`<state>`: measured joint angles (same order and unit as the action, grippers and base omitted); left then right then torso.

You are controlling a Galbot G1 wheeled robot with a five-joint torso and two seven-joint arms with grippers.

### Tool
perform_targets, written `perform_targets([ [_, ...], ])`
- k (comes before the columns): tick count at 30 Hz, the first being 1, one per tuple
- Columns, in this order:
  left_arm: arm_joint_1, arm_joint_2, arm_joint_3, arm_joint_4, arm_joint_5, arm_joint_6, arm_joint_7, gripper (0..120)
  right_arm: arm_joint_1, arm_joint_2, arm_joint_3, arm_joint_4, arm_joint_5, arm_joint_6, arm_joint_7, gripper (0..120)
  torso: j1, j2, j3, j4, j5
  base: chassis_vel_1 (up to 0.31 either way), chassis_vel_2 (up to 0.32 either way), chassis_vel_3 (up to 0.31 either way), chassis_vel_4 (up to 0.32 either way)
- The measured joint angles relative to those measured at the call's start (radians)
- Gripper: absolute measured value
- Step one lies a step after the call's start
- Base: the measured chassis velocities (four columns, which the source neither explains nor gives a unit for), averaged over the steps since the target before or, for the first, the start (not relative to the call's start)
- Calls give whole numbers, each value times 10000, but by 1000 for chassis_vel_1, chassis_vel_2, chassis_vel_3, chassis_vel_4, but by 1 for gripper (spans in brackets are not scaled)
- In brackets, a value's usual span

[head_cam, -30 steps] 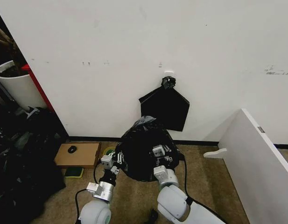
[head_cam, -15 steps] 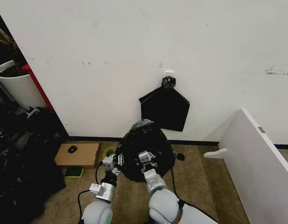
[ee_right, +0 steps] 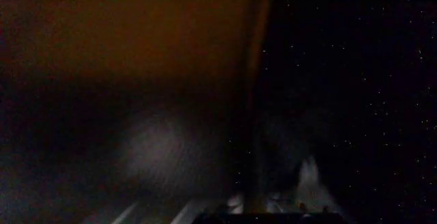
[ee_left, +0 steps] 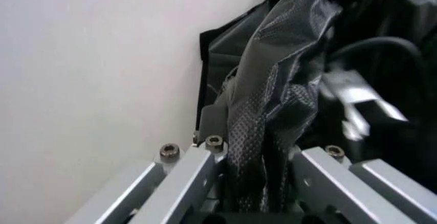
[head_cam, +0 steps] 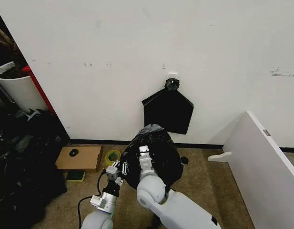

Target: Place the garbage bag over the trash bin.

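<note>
A white wall rises behind a brown carpet floor (head_cam: pixel 218 186). Just before that wall, the garbage bag (head_cam: pixel 158 155) hangs open with its mouth facing up, presumably over the trash bin, which is hidden. Its film is pinched between the left gripper (ee_left: pixel 256 183) fingers, likely for tension. Whether the right gripper (head_cam: pixel 144 151), resting against the bag, is spread cannot be told.

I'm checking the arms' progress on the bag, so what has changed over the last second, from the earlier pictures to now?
The right gripper swung across the glossy black plastic garbage bag toward the robot's left, ending near the bag's top. The left gripper shifted slightly and stays clamped on a fold of the bag at its left edge. The bag's bulge changed shape a little. The flat matte black bag on the wall and the cardboard box stayed put.
</note>
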<state>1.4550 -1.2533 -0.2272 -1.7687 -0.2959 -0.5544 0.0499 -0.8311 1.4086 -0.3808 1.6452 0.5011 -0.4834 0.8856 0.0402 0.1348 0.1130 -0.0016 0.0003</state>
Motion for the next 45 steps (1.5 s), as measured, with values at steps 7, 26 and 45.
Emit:
perform_targets([
  [7, 123, 12, -205, -29, 195, -158, 56, 3, 188, -59, 208, -334, -7, 2, -81, 0, 0, 0, 0, 0, 0, 0, 0, 0, 0],
  [26, 107, -45, -561, -118, 2, -108, -127, 3, -273, -1244, 283, 154, -1082, -256, -326, 0, 0, 0, 0, 0, 2, 0, 0, 0, 0],
  [45, -543, -24, -867, -301, -2104, 1161, -325, 3, -2279, -3182, 485, 2915, -3255, 5130, -6513, 32, -1, 0, -1, -1, 1, 0, 0, 0, 0],
])
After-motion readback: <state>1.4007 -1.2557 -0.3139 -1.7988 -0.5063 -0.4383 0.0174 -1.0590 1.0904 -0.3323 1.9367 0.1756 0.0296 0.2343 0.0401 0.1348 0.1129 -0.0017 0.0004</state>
